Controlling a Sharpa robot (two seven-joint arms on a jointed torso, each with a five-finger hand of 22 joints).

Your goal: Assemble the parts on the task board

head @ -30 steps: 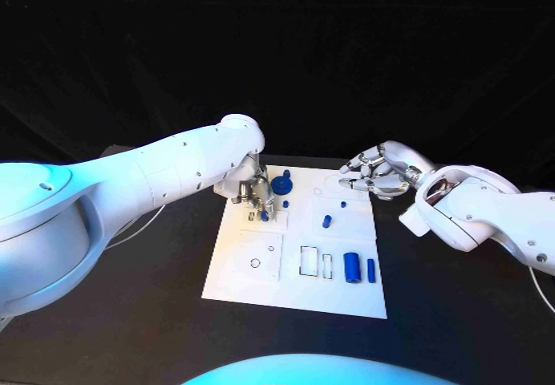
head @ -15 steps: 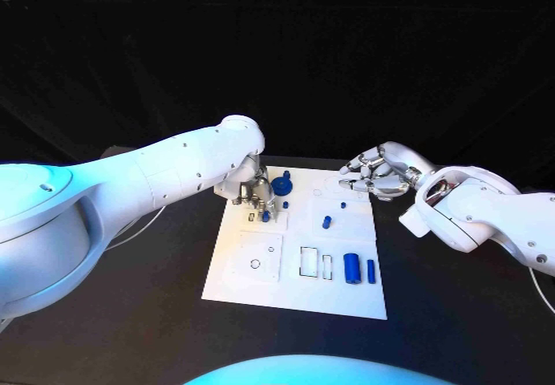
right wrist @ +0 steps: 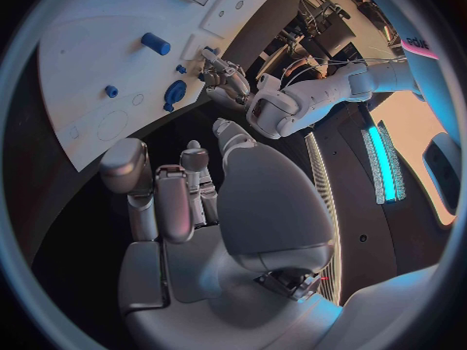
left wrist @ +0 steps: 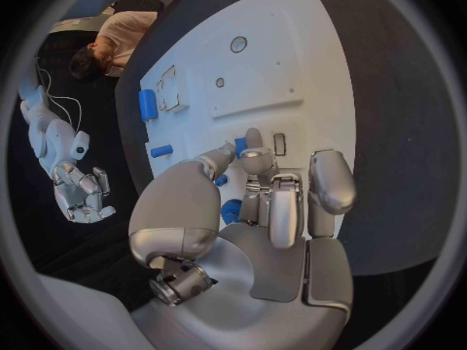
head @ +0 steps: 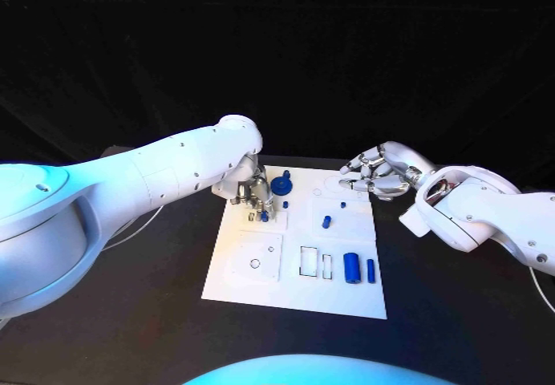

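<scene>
Black table (head: 139,321) borders task board (head: 295,293).

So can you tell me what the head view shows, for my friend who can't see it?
A white task board lies on a black table with small blue parts on it. The robot's left hand is down over the board's far left corner, touching a blue part there, while the right hand hovers near the far right corner.

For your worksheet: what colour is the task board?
White task board, best in the head view.
</scene>
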